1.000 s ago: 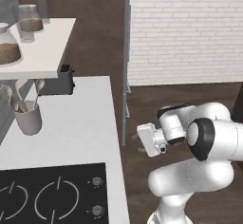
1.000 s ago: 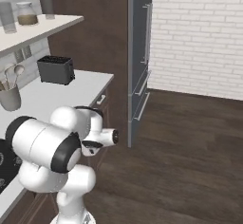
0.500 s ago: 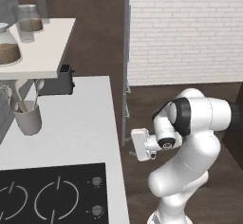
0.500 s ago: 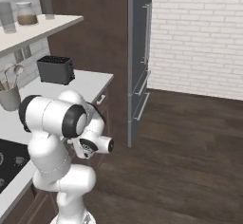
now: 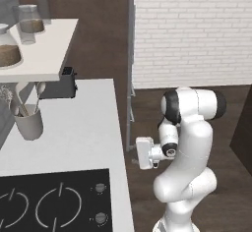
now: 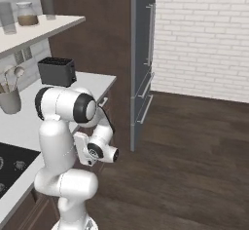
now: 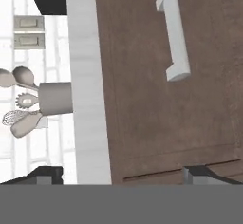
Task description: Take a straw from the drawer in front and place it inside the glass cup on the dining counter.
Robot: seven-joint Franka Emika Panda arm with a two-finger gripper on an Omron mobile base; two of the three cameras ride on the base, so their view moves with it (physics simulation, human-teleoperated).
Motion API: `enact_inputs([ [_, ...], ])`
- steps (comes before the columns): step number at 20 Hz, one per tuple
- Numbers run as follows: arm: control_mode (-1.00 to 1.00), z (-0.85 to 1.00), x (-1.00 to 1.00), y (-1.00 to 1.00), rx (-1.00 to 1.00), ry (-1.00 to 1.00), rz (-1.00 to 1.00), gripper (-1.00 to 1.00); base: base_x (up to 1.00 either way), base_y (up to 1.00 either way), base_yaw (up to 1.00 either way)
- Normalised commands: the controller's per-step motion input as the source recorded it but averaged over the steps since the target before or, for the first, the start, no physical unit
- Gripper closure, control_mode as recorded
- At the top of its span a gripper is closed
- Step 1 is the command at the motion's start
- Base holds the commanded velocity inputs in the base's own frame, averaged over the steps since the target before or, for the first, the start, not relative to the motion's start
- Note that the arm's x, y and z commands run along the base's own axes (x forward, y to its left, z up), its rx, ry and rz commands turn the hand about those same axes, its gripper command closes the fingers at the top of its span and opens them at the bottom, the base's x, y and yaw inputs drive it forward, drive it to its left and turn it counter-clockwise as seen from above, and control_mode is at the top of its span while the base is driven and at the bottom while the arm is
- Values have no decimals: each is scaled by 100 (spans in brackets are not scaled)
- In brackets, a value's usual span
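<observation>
Gripper [image 7: 123, 175] released, jaws wide, facing the closed drawer [image 7: 166, 76]; its rigid silver handle [image 7: 172, 38] suits a mid-bar grasp

White tabletop [image 5: 83, 128], left half of the view, with a black cooktop [image 5: 49, 204] set into its near end; two round knobs [image 5: 100, 188] on the cooktop's right side. Grey utensil holder [image 5: 28, 122] with spoons, standing near the left edge. Black toaster [image 5: 61, 84] at the tabletop's far end, under a white shelf [image 5: 42, 54]. Shelf carries glass jars [image 5: 30, 24]. White robot arm [image 5: 189, 147] at right, over dark wood floor [image 5: 147, 123]. White brick wall [image 5: 192, 29] behind.
</observation>
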Motion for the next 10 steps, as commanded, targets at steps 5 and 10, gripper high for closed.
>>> enact_inputs([
  [5, -100, -12, 26, 20, 1, -4, 0, -100, 0, 0, 0],
  [10, -100, -9, 37, 25, 0, -6, 0, -100, 0, 0, 0],
])
